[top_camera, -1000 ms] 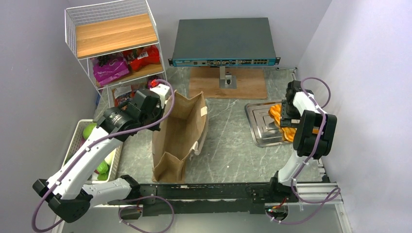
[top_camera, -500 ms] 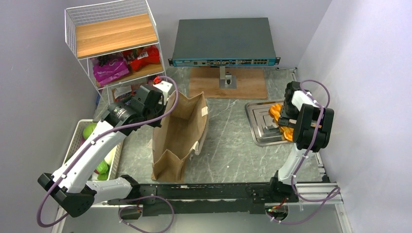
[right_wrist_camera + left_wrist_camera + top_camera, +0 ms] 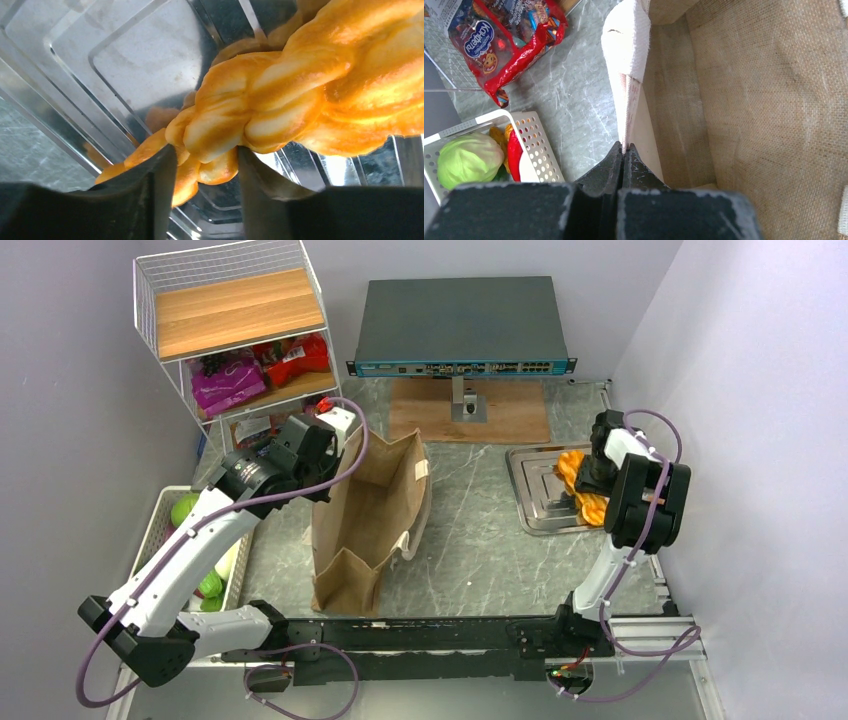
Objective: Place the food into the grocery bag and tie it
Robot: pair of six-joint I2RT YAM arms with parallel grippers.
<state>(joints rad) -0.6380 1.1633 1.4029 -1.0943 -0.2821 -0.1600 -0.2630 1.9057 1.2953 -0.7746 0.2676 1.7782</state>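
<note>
At the far left the white perforated basket (image 3: 541,150) holds the pale-green cabbage (image 3: 469,159) with a red and an orange item wedged beside it. A red snack packet (image 3: 506,40) lies on the table just beyond the basket. The left gripper (image 3: 623,150) is clenched on the thin near rim of the grocery bag (image 3: 764,100), just below a cream handle. The bag stands open mid-table, and what shows of its inside is bare. That pinch takes only the very edge, so the rim could slide out and let the mouth sag shut before anything is dropped in. On the right, the steel tray (image 3: 140,60) carries the orange twisted pastry (image 3: 280,95). The right gripper (image 3: 206,170) has a finger on either side of the pastry's lower end, close against it, though I cannot tell whether the fingers truly clamp it. The pastry looks glossy and would be held off-centre, so on lifting it may swing, slip free, or drag its neighbour off the tray.
</note>
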